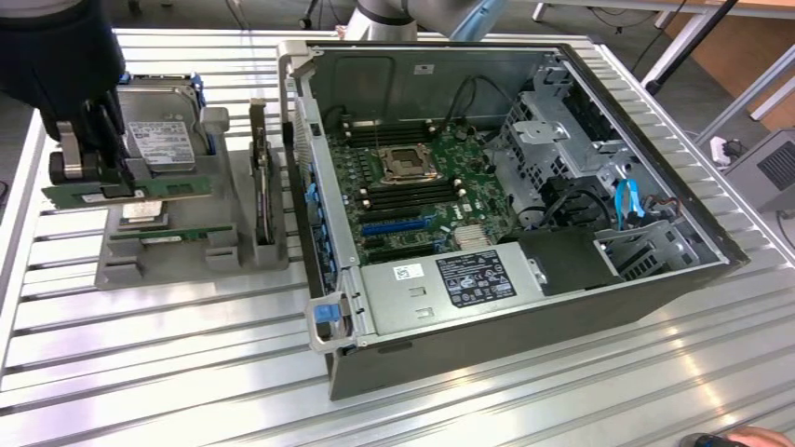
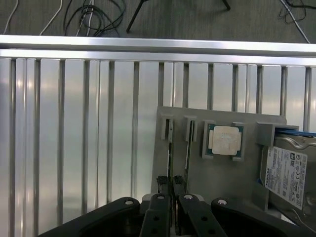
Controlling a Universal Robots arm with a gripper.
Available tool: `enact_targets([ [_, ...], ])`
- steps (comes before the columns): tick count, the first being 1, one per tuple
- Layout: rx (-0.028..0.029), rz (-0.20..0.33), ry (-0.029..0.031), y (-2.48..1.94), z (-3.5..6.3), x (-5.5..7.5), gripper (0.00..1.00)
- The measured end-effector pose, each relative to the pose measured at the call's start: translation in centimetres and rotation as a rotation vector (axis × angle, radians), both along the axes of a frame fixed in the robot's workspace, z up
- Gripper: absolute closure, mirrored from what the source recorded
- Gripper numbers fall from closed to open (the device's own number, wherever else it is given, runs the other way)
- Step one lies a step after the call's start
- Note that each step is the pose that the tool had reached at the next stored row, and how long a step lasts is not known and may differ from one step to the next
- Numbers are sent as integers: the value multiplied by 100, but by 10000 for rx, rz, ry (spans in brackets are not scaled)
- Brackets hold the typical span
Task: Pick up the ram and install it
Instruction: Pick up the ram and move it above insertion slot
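My gripper hangs over the grey parts holder at the exterior view's left. It is shut on the ram, a thin green stick held level just above the holder. In the wrist view the black fingertips pinch the ram's thin edge over one of the holder's slots. A second green stick lies lower in the holder. The open computer case lies to the right, with its green motherboard and dark memory slots facing up.
The holder also carries a silver hard drive, a processor chip and an upright dark expansion card. Everything rests on a slatted aluminium table. A person's hand shows at the lower right corner.
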State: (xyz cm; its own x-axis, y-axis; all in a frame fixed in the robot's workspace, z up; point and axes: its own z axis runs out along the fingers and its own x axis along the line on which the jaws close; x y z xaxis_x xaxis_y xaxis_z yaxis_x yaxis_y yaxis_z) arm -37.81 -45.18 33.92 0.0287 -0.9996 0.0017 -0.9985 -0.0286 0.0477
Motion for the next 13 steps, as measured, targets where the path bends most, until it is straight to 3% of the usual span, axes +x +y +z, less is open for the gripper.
enact_targets([
  [4, 0, 0, 0, 1, 184, 0, 87],
  [10, 0, 0, 0, 1, 337, 0, 87],
  [13, 0, 0, 0, 1, 463, 0, 87],
])
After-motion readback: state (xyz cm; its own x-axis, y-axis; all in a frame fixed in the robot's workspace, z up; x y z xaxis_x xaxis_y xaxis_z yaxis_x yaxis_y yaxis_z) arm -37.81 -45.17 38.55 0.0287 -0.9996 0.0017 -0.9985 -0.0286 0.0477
